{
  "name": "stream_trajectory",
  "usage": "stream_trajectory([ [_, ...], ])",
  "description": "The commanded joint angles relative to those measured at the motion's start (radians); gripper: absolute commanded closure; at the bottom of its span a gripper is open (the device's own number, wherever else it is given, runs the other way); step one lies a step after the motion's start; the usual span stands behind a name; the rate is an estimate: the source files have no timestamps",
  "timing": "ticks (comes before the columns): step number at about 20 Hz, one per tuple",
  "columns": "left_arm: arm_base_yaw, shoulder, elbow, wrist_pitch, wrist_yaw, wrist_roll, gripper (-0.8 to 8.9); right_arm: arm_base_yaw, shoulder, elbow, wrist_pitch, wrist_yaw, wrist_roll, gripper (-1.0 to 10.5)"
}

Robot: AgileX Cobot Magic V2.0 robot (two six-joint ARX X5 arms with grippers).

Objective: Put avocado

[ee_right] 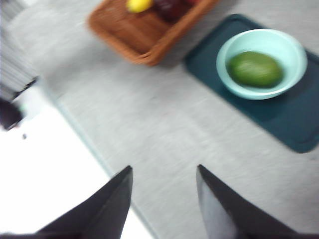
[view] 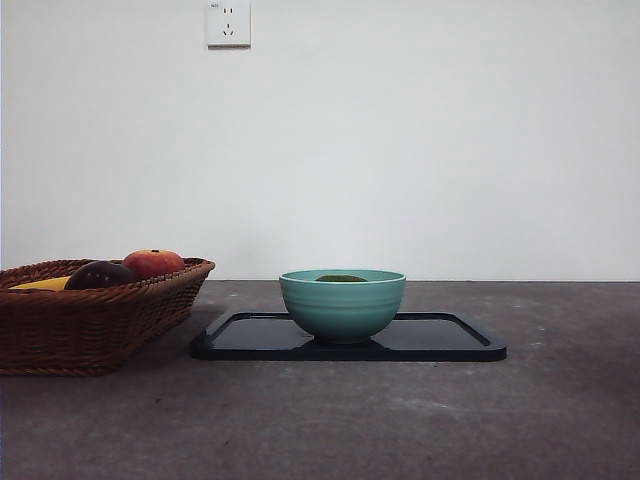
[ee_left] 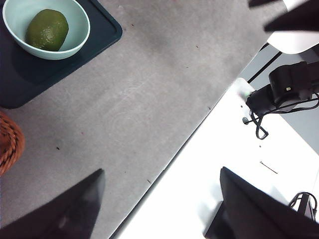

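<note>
Avocado (ee_left: 47,30) lies inside the bowl (view: 342,303), a pale green one that stands on the dark tray (view: 460,343) in the middle of the table (view: 400,420). From the front only its dull green top shows above the rim; both wrist views look down into the bowl and show the whole fruit resting on the bottom, alone there.

Neither arm appears in the front view, so both are well back from the things. The left gripper (ee_left: 159,199) hangs over the table's edge, far from the tray, with its jaws wide apart and nothing between them. The right gripper (ee_right: 164,199) also sits clear of the tray, jaws parted with bare table between them and nothing held. That view is blurred, which suggests the arm is moving, though which way cannot be told.

The basket (view: 90,320) stands to one side of the tray, just apart from it, and holds a red fruit (view: 153,263), a dark purple fruit (view: 99,275) and a yellow fruit (view: 42,284).

Judged from this layout, the placing looks done: the fruit is in the bowl, released, and no gripper touches it. What seems left, if anything, is for the arms to settle in their waiting places away from the table.
</note>
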Motion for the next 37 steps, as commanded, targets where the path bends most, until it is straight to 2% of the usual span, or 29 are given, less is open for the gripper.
stream_trajectory([
  [1, -0.005, 0.007, 0.010, 0.006, 0.004, 0.006, 4.43, 0.032, -0.021, -0.003, 0.010, 0.000, 0.017, 7.4],
  [8, -0.005, 0.007, 0.010, 0.006, 0.004, 0.006, 4.46, 0.035, -0.025, -0.003, 0.018, -0.002, 0.015, 7.4],
  [9, -0.005, 0.007, 0.010, 0.006, 0.004, 0.006, 4.89, 0.035, -0.025, -0.003, 0.017, -0.002, 0.015, 7.5],
  [10, -0.005, 0.007, 0.010, 0.006, 0.004, 0.006, 5.79, 0.035, -0.025, -0.003, 0.017, -0.002, 0.014, 8.2],
  [11, -0.005, 0.007, 0.010, 0.006, 0.004, 0.006, 7.12, 0.035, -0.025, -0.003, 0.018, -0.002, 0.013, 9.2],
  [12, -0.005, 0.007, 0.010, 0.008, 0.004, 0.005, 8.16, 0.035, -0.025, -0.003, 0.018, -0.002, 0.012, 9.4],
  [32, -0.005, 0.005, 0.011, 0.035, 0.003, 0.010, 8.02, 0.035, -0.026, -0.002, 0.034, -0.002, 0.013, 9.4],
  [34, 0.020, -0.011, 0.010, 0.107, -0.026, 0.060, 8.02, 0.035, -0.026, -0.002, 0.034, -0.002, 0.013, 9.4],
  [36, 0.090, -0.052, 0.002, 0.298, -0.038, 0.122, 8.02, 0.035, -0.026, -0.002, 0.034, -0.002, 0.013, 9.4],
  [37, 0.136, -0.087, -0.017, 0.411, -0.037, 0.125, 8.02, 0.035, -0.026, -0.002, 0.034, -0.002, 0.013, 9.4],
])
